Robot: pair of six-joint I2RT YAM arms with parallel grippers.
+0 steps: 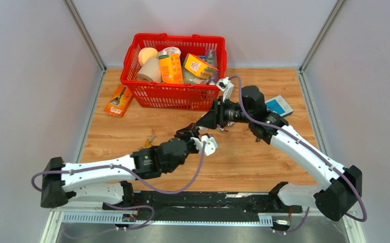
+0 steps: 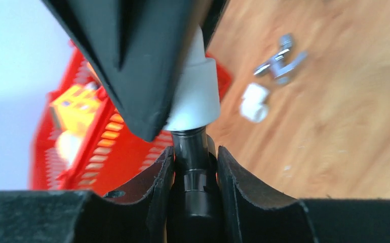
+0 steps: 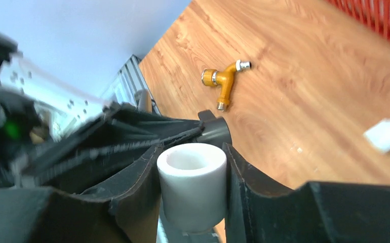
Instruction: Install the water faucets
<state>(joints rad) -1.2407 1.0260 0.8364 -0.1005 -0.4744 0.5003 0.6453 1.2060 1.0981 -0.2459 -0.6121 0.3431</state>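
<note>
A dark grey water faucet [image 2: 195, 152] stands upright between the jaws of my left gripper [image 2: 195, 167], which is shut on its tube. A white plastic fitting [image 2: 195, 96] sits on the tube's upper end. My right gripper [image 3: 192, 172] is shut on that white fitting [image 3: 192, 182], whose open mouth faces the camera. In the top view the left gripper [image 1: 187, 133] and right gripper [image 1: 199, 126] meet tip to tip above the middle of the table. The rest of the faucet is hidden by the fingers.
A red basket [image 1: 172, 96] full of groceries stands at the back. An orange packet [image 1: 118, 101] lies to its left, and a blue-white item [image 1: 279, 106] is at the right. A brass tap [image 3: 224, 81], a loose white fitting [image 2: 254, 103] and a silver metal part [image 2: 280, 63] lie on the wood.
</note>
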